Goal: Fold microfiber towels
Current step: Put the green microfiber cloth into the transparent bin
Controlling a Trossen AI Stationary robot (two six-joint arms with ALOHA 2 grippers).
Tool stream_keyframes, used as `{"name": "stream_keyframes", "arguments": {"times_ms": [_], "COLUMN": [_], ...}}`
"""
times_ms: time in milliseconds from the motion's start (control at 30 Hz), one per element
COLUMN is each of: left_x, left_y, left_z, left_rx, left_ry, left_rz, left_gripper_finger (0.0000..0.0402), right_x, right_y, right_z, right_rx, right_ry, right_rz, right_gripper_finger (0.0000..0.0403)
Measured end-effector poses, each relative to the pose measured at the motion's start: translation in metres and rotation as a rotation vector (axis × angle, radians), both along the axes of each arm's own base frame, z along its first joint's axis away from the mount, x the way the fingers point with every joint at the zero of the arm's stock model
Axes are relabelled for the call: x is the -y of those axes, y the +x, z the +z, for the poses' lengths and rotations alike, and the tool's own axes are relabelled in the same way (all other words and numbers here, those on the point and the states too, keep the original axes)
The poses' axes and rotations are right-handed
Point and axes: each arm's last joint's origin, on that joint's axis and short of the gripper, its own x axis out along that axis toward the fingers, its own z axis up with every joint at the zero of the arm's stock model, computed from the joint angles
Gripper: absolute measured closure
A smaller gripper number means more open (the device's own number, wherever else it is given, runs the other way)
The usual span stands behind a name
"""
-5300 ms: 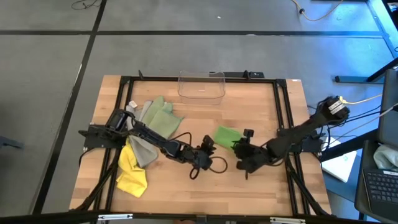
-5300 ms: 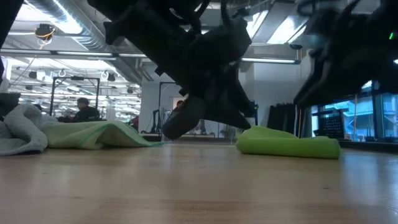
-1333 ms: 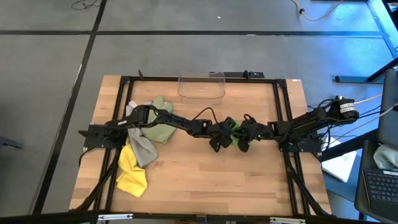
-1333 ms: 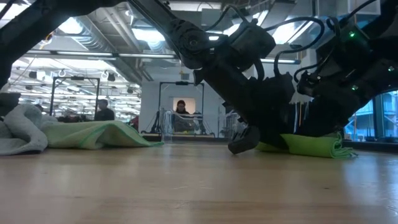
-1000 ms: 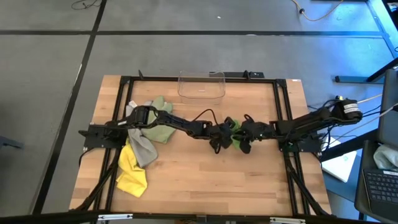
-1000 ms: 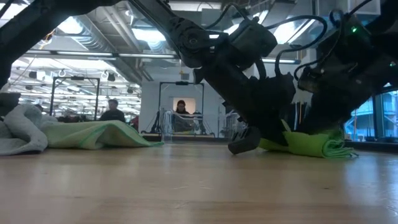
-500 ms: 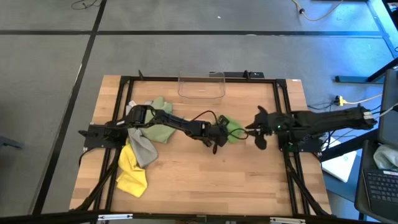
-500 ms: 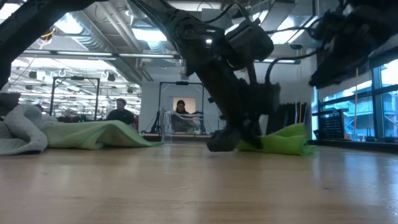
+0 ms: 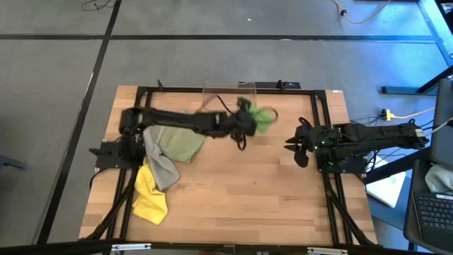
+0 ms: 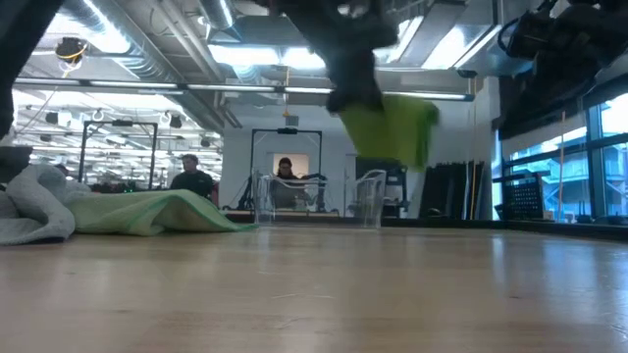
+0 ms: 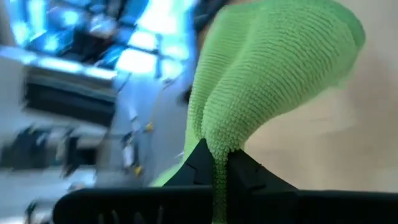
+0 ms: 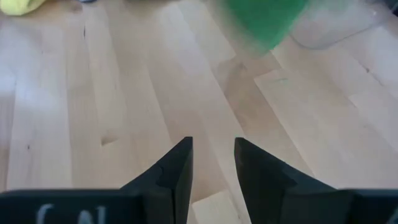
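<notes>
Green towel [image 9: 260,117] folded, pinched in left gripper [image 9: 248,122] near bin [image 9: 228,97]; right gripper [image 9: 296,149] empty, jaws narrowly apart; three towels [image 9: 164,157] left unfolded.

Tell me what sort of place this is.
Probably a large open robotics lab or workshop: exposed ceiling ducts with strip lights, metal racks and people working beyond the wooden table, and a concrete floor around it.

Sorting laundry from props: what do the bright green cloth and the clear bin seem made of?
Bright green towel: soft knitted-looking microfiber, matte, looped texture, draping limp from the left end effector. Clear bin: likely rigid plastic, see-through and glossy.
</notes>
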Motion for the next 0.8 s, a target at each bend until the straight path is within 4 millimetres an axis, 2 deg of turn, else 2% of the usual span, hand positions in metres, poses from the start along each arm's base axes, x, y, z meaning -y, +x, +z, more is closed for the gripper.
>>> {"name": "stream_keyframes", "arguments": {"times_ms": [133,267,433,567,800], "left_x": [-0.034,-0.071,-0.112,-0.136,-0.151], "left_y": [-0.019,-0.030,-0.035,-0.037,-0.029], "left_z": [0.026,0.024,0.001,-0.016,-0.057], "left_rx": [0.055,0.024,-0.009,-0.010,-0.063], "left_ry": [0.035,0.035,-0.005,-0.033,-0.078], "left_rz": [0.130,0.224,0.340,0.408,0.454], "left_gripper_finger": [0.0401,0.0401,0.0401,0.0401,0.0401], "right_x": [0.000,0.000,-0.004,-0.006,-0.008], "right_y": [0.002,0.002,0.003,0.003,0.003], "right_z": [0.000,0.000,0.000,0.001,0.001], "right_rx": [0.005,0.003,0.007,0.017,0.019], "right_ry": [0.000,0.006,0.012,0.007,0.005], "right_rz": [-0.001,0.003,0.026,0.041,0.054], "right_gripper_finger": [0.0281,0.0281,0.0281,0.0281,0.0281]}}
